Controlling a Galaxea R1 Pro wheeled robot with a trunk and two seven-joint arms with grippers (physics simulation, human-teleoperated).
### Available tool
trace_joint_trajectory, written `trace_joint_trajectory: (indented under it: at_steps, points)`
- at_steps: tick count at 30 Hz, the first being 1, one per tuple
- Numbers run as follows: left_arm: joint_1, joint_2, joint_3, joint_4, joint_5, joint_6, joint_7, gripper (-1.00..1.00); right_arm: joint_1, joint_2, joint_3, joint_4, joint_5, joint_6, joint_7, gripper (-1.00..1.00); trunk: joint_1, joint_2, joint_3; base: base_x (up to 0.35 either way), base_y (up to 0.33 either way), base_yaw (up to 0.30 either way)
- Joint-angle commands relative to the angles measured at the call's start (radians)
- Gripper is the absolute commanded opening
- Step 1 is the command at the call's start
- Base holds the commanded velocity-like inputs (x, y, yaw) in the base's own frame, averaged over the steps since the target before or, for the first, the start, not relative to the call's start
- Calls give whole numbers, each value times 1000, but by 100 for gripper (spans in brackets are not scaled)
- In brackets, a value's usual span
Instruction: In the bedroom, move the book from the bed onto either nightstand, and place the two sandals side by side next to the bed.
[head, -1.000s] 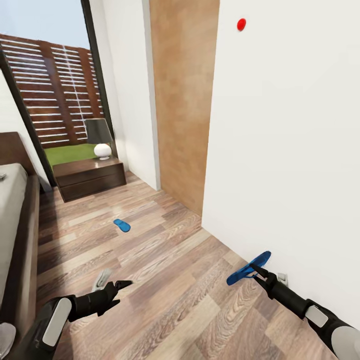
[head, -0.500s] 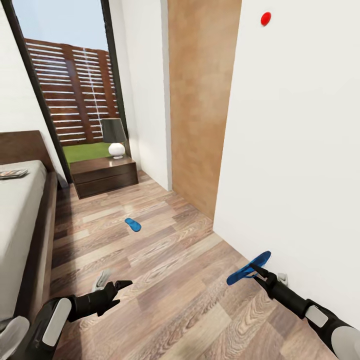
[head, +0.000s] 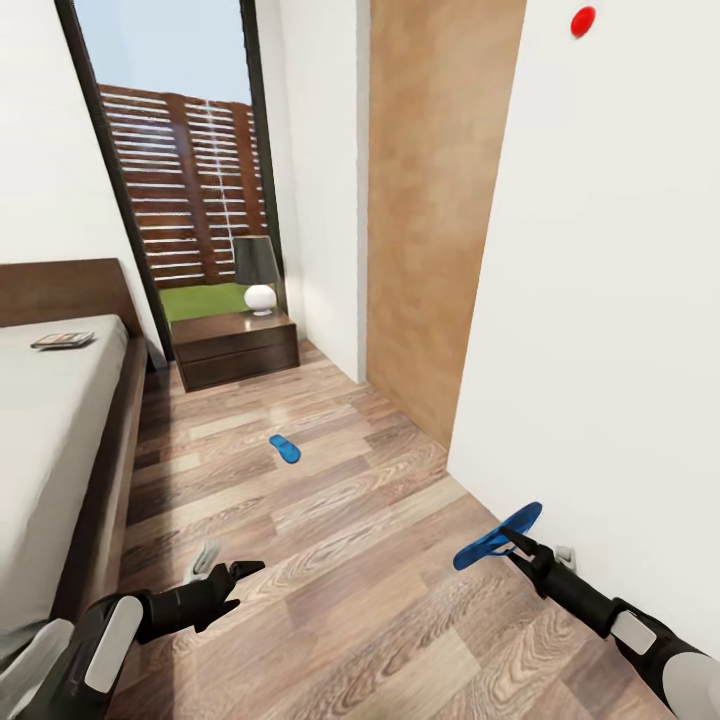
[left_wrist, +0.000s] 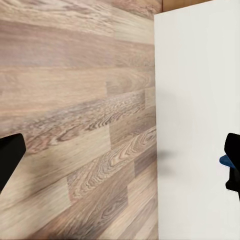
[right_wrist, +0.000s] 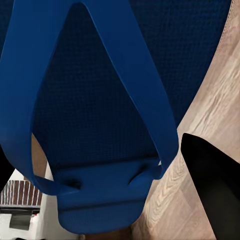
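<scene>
My right gripper is shut on one bright blue sandal, holding it above the floor beside the white wall. In the right wrist view that sandal's sole and thong strap sit between the dark fingers. The second sandal lies flat on the plank floor further ahead. The book rests on the bed's grey mattress near the headboard. A dark nightstand stands past the bed's head. My left gripper hangs open over the floor, its fingers spread wide with nothing between them.
A lamp with a grey shade and white base stands on the nightstand. A light-brown door and a white wall run along the right. A tall dark-framed window shows a slatted fence. The bed's wooden frame borders the floor strip.
The whole picture has shifted right as the camera turned left, bringing more of the bed and the book into view. Both arms hold the same pose, with the sandal still gripped.
</scene>
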Motion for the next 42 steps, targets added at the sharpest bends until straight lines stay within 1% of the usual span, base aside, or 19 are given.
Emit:
trace_joint_trajectory:
  at_steps: [1,42]
  points:
    - [-1,0,2,0,-7,5,-8,100,0,0,-8,0,2,11,2,-100,0,0,-1,88,-75,175]
    - [-1,-2,2,0,-7,5,-7,100,0,0,-8,0,2,11,2,-100,0,0,-1,95,-89,176]
